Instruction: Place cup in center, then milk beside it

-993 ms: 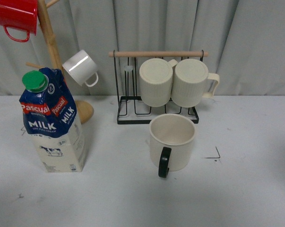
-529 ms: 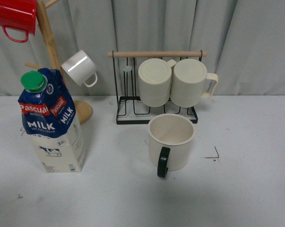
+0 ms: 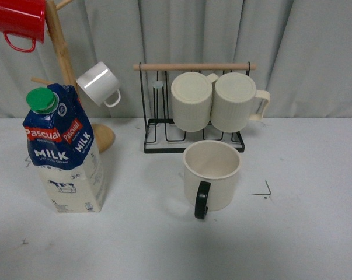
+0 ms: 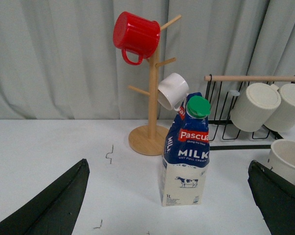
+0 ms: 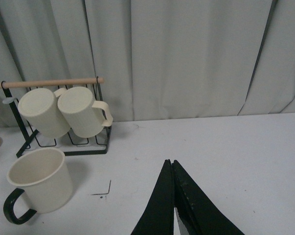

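Note:
The cup, a wide cream mug with a black loop handle, stands upright on the white table in front of the wire rack, handle toward the camera. It also shows in the right wrist view and at the edge of the left wrist view. The milk, a blue and cream gable-top carton with a green cap, stands upright at the left. In the left wrist view the milk stands ahead of my open, empty left gripper, between its spread fingers. My right gripper is shut and empty, to the right of the cup. Neither gripper shows in the front view.
A black wire rack with a wooden bar holds two ribbed cream mugs behind the cup. A wooden mug tree at the back left carries a red mug and a small white mug. A grey curtain hangs behind the table.

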